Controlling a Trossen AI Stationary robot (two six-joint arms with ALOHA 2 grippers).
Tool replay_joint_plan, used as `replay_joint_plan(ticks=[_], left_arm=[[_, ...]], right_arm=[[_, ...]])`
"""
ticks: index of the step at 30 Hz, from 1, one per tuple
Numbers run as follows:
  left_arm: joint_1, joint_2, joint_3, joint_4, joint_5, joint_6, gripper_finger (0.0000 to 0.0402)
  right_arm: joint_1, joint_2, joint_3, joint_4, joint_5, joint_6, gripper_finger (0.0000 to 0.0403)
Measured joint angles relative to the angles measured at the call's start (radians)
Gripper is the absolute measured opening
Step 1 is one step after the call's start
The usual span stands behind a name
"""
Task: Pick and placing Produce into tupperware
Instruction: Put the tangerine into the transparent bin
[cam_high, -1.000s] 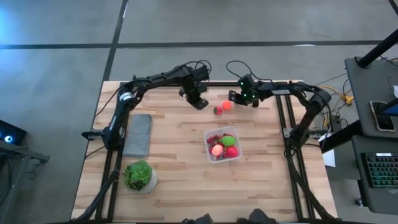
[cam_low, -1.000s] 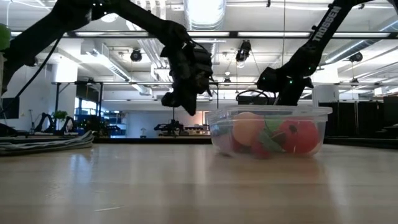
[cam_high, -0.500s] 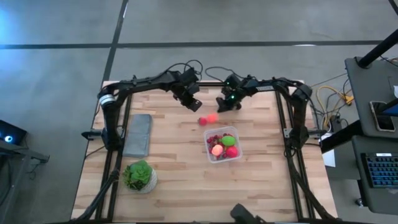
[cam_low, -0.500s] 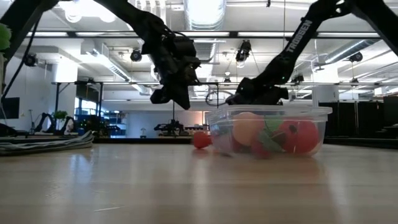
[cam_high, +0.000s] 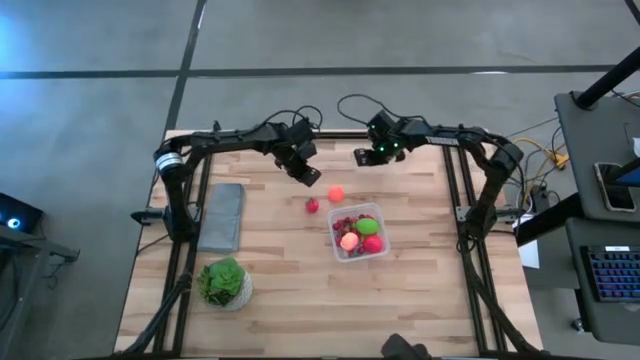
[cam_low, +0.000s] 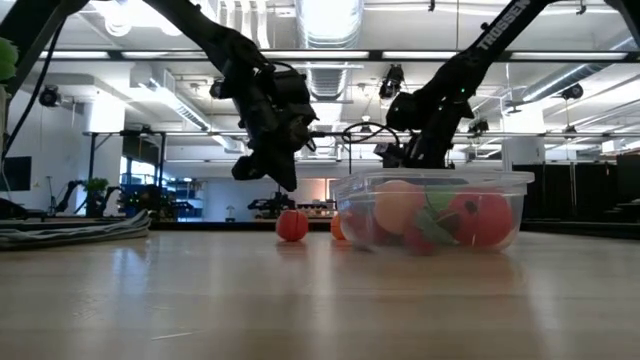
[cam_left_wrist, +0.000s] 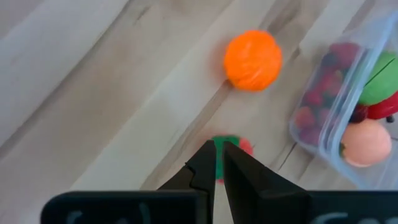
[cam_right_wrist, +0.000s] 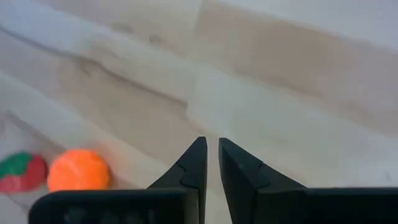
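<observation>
Two loose pieces of produce lie on the wood: a red strawberry (cam_high: 312, 205) (cam_left_wrist: 241, 148) and an orange ball (cam_high: 336, 193) (cam_left_wrist: 252, 60), just left of and beyond the clear tupperware (cam_high: 359, 231) (cam_low: 430, 210). The tupperware holds red, green and peach pieces and small berries. My left gripper (cam_high: 308, 177) (cam_left_wrist: 219, 163) hangs shut a little above the strawberry, whose green cap shows past the fingertips. My right gripper (cam_high: 362, 157) (cam_right_wrist: 209, 152) hangs shut above bare wood, beyond the tupperware's far side. It holds nothing.
A flat grey slab (cam_high: 222, 215) lies at the table's left. A leafy green head in a white bowl (cam_high: 225, 282) stands at the near left. Bare wood stretches across the near side and to the tupperware's right.
The strawberry and the orange ball have rolled from the far middle of the table toward its near left. They now lie by the tupperware's far left corner. My right gripper swept toward them, then rose and drew back. My left gripper has shifted toward the left and near edges.
</observation>
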Motion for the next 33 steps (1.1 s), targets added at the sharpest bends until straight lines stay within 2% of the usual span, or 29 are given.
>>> replay_joint_plan(ticks=[7, 12, 19, 24, 26, 27, 28, 30, 33], left_arm=[[0.0, 0.019, -0.003, 0.093, 0.02, -0.001, 0.0012], [-0.014, 0.098, 0.0, 0.114, 0.094, 0.0, 0.0012], [-0.056, 0.196, 0.043, 0.114, 0.1, 0.007, 0.0012], [-0.074, 0.218, 0.069, 0.126, 0.001, 0.008, 0.0012], [-0.083, 0.254, 0.098, 0.207, -0.005, 0.004, 0.0012], [-0.088, 0.279, 0.126, 0.237, -0.029, -0.023, 0.0012], [-0.098, 0.303, 0.153, 0.228, -0.09, -0.059, 0.0012], [-0.105, 0.331, 0.186, 0.187, -0.136, -0.083, 0.0012], [-0.089, 0.337, 0.185, 0.178, -0.041, -0.048, 0.0012]], right_arm=[[0.003, -0.053, -0.075, -0.016, -0.002, 0.024, 0.0036], [0.008, -0.09, -0.119, -0.013, 0.005, 0.054, 0.0036], [0.024, -0.208, -0.175, -0.018, 0.053, 0.081, 0.0036], [0.024, -0.318, -0.225, -0.018, 0.09, 0.117, 0.0036], [0.024, -0.359, -0.246, -0.019, 0.106, 0.129, 0.0036], [0.024, -0.381, -0.257, -0.02, 0.123, 0.131, 0.0036], [0.025, -0.403, -0.269, -0.02, 0.138, 0.138, 0.0036], [0.024, -0.445, -0.295, -0.019, 0.171, 0.169, 0.0036], [0.023, -0.501, -0.334, -0.02, 0.193, 0.19, 0.0036]])
